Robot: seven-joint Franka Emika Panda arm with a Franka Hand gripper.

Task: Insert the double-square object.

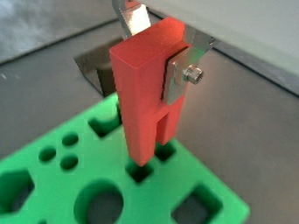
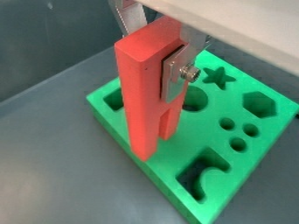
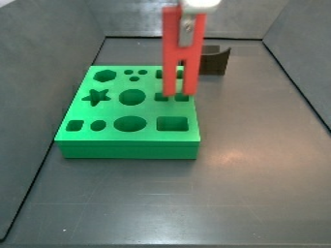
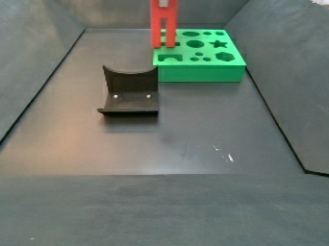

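My gripper [image 2: 176, 63] hung above the green board [image 3: 97, 136], jaws pinching the double-square object [image 1: 149, 92] near its top, one silver finger [image 1: 184, 77] flat on its side. The bar stood upright, its two prongs at the board's pair of square holes; how deep they sat I could not tell. It looked stiff, light and smooth-faced, so a high grip might let it tilt. The dark notched block [image 4: 129, 93] lay well apart, obstructing nothing.

Red-orange double-square object [image 3: 177, 53]; green board [image 3: 130, 111]; silver gripper [image 1: 163, 66] (w/ dark pads); dk olive-brown block [image 4: 129, 92].
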